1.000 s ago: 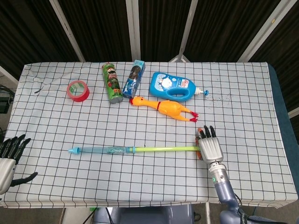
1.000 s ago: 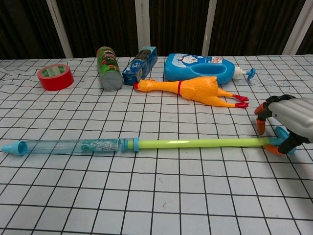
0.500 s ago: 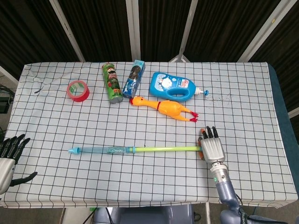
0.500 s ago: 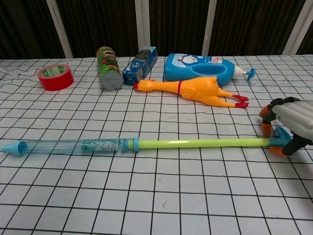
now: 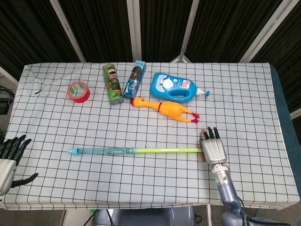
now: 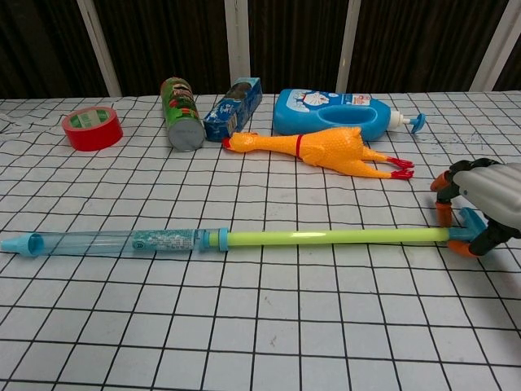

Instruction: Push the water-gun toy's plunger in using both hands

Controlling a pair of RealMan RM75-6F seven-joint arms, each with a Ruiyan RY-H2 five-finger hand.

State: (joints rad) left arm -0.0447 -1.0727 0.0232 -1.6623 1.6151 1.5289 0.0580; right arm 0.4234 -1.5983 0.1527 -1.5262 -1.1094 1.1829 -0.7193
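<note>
The water-gun toy lies lengthwise across the table's front half. Its clear blue barrel [image 5: 101,151] [image 6: 122,241] points left, and the yellow-green plunger rod [image 5: 164,150] [image 6: 334,237] sticks far out to the right. My right hand [image 5: 213,148] [image 6: 488,208] curls its orange-tipped fingers around the blue plunger handle [image 6: 462,223] at the rod's right end. My left hand [image 5: 9,157] hovers over the table's left edge, near the front, with fingers apart, holding nothing, well left of the barrel tip [image 5: 73,151]. The chest view does not show it.
Along the back stand a red tape roll [image 5: 78,91], a green can [image 5: 112,83], a blue box [image 5: 133,79] and a blue detergent bottle [image 5: 175,86]. A rubber chicken [image 5: 167,108] lies just behind the rod. The checkered cloth [image 5: 141,179] covers the table.
The barrel has slid slightly to the left. My right hand shifted a little to the right at the plunger handle. The left hand has barely moved.
</note>
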